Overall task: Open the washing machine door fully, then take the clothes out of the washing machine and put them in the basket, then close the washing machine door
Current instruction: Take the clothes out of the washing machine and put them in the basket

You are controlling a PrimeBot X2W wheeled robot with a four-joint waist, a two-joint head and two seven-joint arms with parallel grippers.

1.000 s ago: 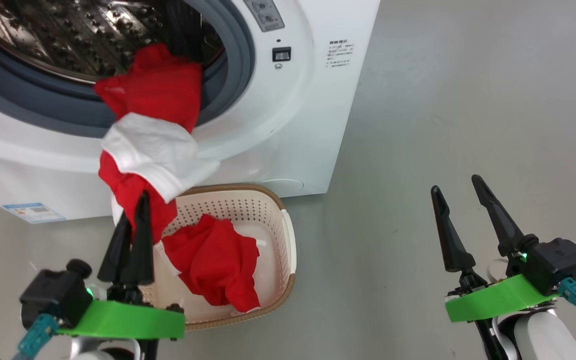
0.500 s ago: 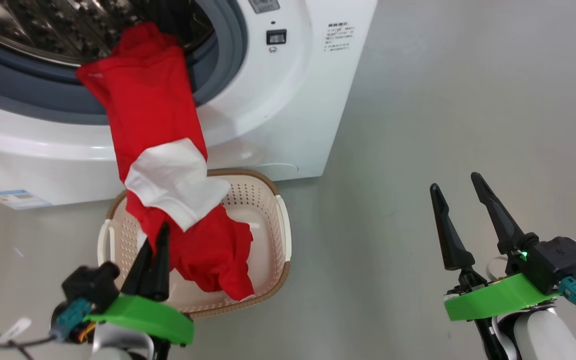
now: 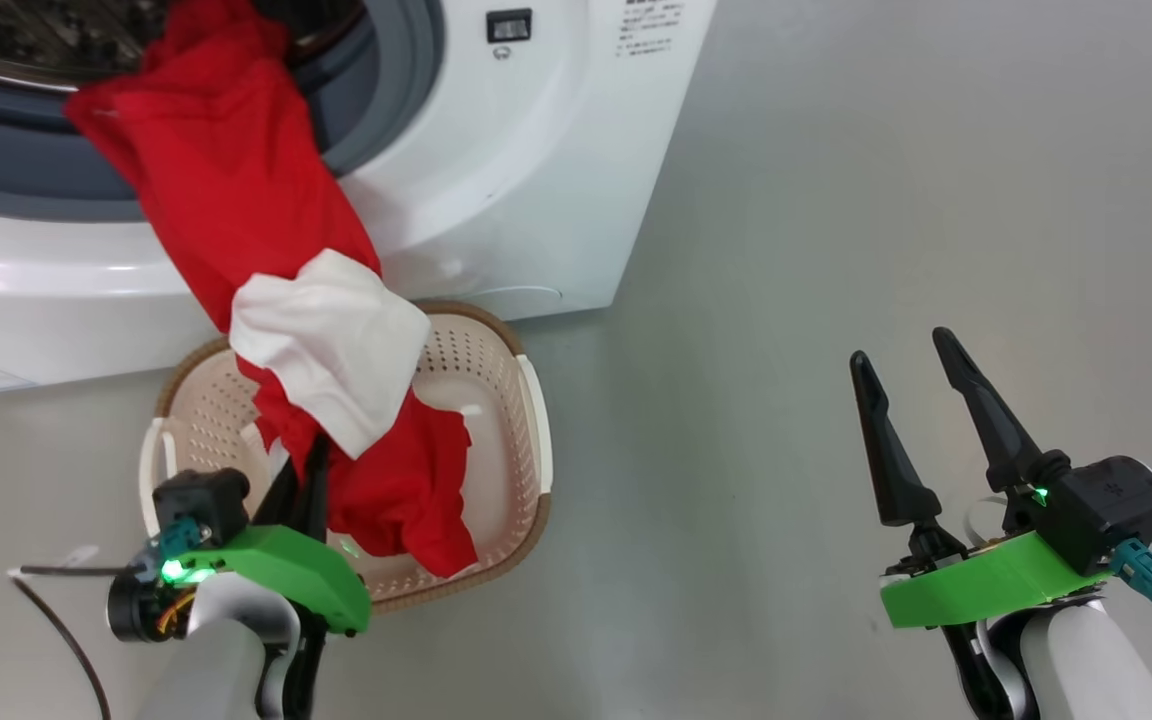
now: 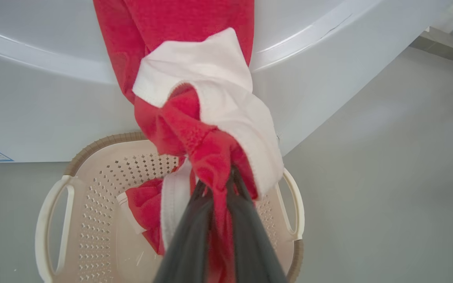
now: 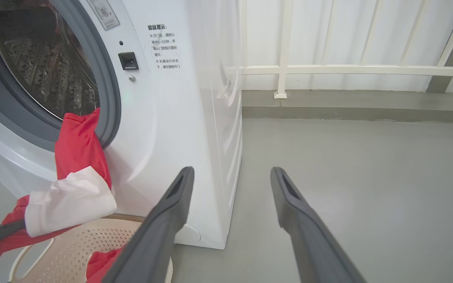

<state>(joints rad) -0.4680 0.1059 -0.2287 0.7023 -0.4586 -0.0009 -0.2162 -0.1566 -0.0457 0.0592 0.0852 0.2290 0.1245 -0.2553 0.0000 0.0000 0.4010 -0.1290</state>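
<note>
- Head view: the left gripper [image 3: 308, 455] is pinched tight on the low end of the clothes [image 3: 226, 200], a long red piece with a white patch.
- The top end of that piece hangs over the grey ring [image 3: 406, 60] of the washing machine [image 3: 536, 150]. So it is not all the way out yet.
- The basket [image 3: 481, 365] stands on the floor [image 3: 836, 250], right by the bottom front edge of the machine.
- The held end hangs over the near left part of the basket. More red cloth lies inside it, by the near edge.
- In the left wrist view, the two dark fingers [image 4: 187, 243] are squeezed together with red cloth caught between them.
- The right gripper [image 3: 899, 348] is spread wide and holds nothing. It hovers over bare floor, well apart from the basket.
- To do this step well, I think the left arm should pull the cloth away from the machine until the top end slips off the ring.
- Then it should go low over the middle of the basket and only then let go. That way no part flops over the rim onto the floor.
- A slow pull seems best, as the cloth might catch on the ring. I cannot tell how much of it is inside the drum.
</note>
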